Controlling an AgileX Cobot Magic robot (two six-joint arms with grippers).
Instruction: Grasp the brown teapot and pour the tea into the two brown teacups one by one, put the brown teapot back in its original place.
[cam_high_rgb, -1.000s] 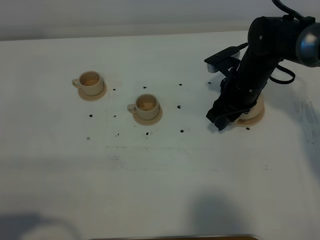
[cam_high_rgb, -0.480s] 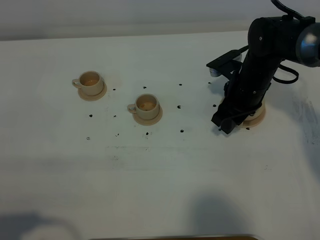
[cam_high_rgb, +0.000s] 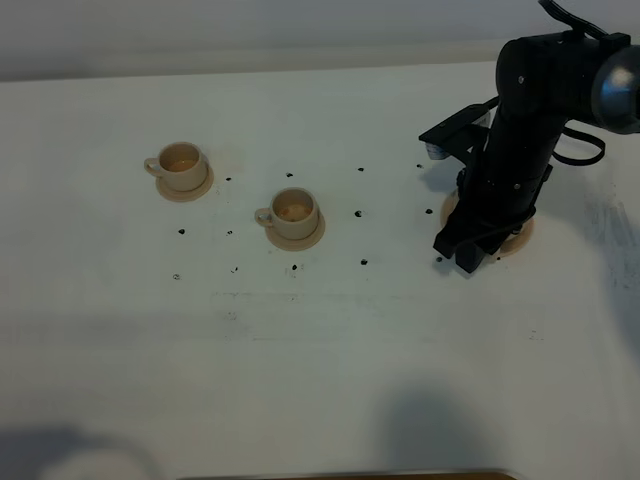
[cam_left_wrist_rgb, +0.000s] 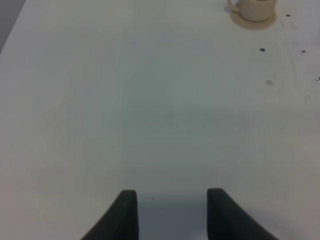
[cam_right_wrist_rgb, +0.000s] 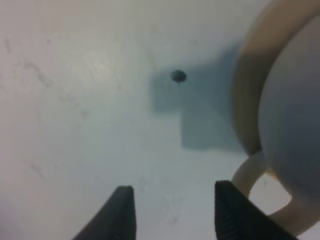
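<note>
Right gripper (cam_right_wrist_rgb: 174, 194), jaws spread and empty, hangs just beside brown teapot (cam_right_wrist_rgb: 295, 115), which sits on saucer (cam_right_wrist_rgb: 247, 85). Teacups (cam_high_rgb: 295, 213) stand well apart from teapot. Best next move, by judgement: centre jaws on loop handle (cam_right_wrist_rgb: 243, 175), close firmly, lift level.

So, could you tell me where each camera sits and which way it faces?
Exterior high: mounted high, looking down on the table; the right arm shows.
Left wrist: low, looking along the table to a cup; open left gripper shows.
Right wrist: close over the table beside the teapot; open right gripper shows.
Shared: exterior and left wrist both see a cup.
</note>
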